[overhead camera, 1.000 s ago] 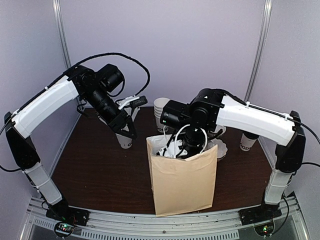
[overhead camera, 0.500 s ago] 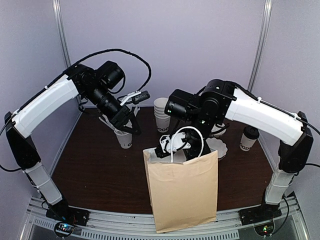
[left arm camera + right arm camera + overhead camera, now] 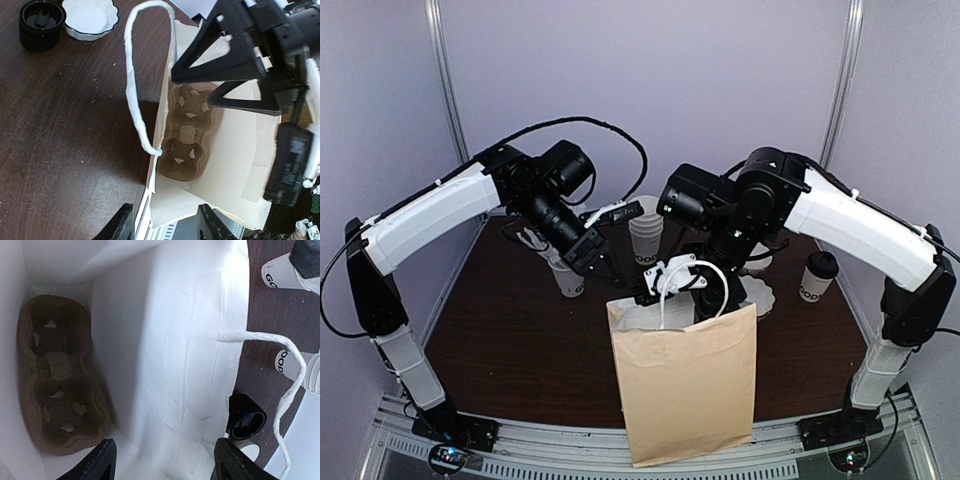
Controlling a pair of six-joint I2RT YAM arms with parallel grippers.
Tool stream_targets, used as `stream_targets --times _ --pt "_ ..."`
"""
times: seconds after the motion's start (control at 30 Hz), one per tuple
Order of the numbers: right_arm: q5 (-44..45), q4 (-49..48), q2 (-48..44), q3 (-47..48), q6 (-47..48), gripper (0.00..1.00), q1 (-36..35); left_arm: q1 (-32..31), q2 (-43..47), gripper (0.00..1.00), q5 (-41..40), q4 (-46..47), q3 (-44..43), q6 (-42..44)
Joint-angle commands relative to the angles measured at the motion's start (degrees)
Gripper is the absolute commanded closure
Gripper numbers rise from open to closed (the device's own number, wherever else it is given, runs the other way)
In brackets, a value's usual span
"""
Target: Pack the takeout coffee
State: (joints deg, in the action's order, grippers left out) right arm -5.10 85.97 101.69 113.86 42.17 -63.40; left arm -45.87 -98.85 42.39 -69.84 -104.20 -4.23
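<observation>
Dark brown wooden tabletop (image 3: 510, 340), speckled with pale crumbs. Tan paper bag with white cord handles (image 3: 688, 385) upright, near centre. Behind bag: nested stack of white paper cups (image 3: 645, 235). Left of bag: open white paper cup with black lettering (image 3: 570, 283), partly hidden. Right of bag: white scalloped paper dish (image 3: 761, 297), with stack of black plastic lids (image 3: 42, 24) just beside it. Farther right: white lettered paper cup with black lid (image 3: 817, 275), upright, apart.

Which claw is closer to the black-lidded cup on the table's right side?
Right. The right gripper hangs over the paper bag's mouth, left of the lidded cup. The left gripper is at the bag's left corner, farther away.
</observation>
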Motion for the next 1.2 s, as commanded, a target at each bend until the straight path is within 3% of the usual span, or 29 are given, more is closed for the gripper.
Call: stream_targets --times 0.0,0.37,0.5,0.6,0.63,0.97,1.17 --pt "0.3 0.9 -1.6 1.2 0.3 0.29 -0.3 -0.9 -1.7 0.56 0.9 3.0 1.2 -1.1" --pt "0.9 0.7 -1.8 0.9 0.2 0.31 -0.3 -2.4 -5.2 0.66 2.7 4.1 1.1 -1.4" --pt "2.5 0.4 -2.3 0.8 0.3 0.31 -0.2 -3.1 -6.4 0.79 3.7 4.1 0.1 -1.1" --pt "3.7 0.0 -2.9 1.1 0.5 0.31 0.1 -3.4 -7.2 0.98 4.2 4.1 -0.9 -0.8" --pt "4.2 -0.1 -3.2 1.4 0.6 0.31 0.1 -3.5 -7.4 1.0 4.2 4.1 -1.2 -0.8" --pt "12.2 -2.1 -5.1 3.8 1.4 0.34 4.1 -3.6 -5.4 1.0 3.2 1.1 -5.9 1.8" --pt "8.4 -1.9 -8.5 6.5 1.2 0.35 8.3 -3.5 -5.8 1.0 -5.0 -3.7 -9.7 5.5"
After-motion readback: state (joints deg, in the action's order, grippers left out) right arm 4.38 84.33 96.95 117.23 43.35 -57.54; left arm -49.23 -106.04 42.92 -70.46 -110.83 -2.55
